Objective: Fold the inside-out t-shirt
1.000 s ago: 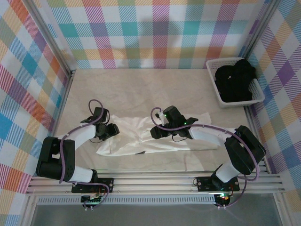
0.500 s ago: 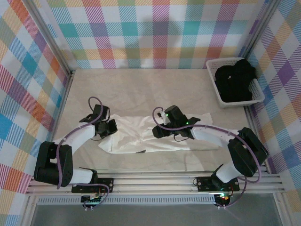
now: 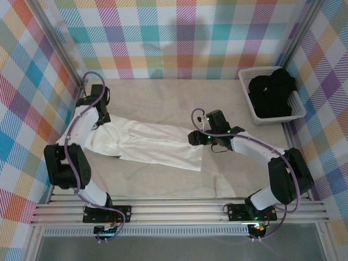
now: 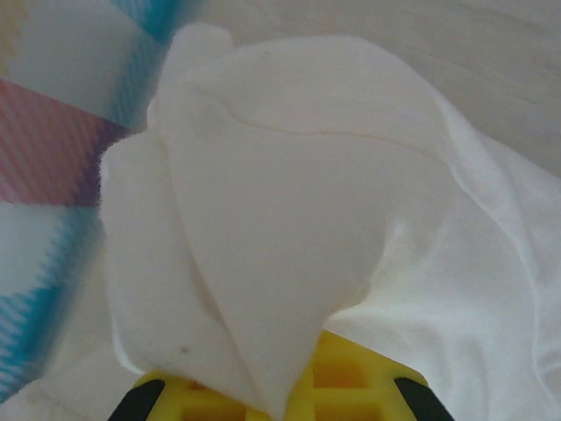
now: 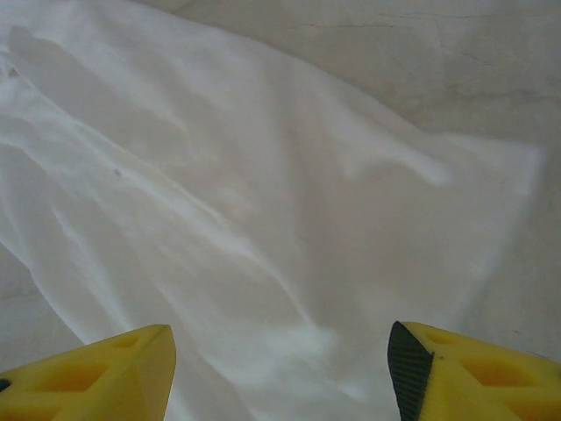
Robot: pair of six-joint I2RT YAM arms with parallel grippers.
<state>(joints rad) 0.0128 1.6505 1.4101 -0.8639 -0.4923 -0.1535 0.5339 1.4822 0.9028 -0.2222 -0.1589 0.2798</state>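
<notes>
Outward, left arm stretched, fingers clamping t-shirt.

A robotics lab test cell: plaid fabric walls on an aluminium frame enclose a beige table. At 6 o'clock, aluminium rails carry the left arm's base and the right arm's base. A white plastic basket sits at 2 o'clock.

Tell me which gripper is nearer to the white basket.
Right. The right gripper hovers open over the right end of the t-shirt, mid-table, left of the basket. The left gripper pinches its other end, far to the left.
</notes>
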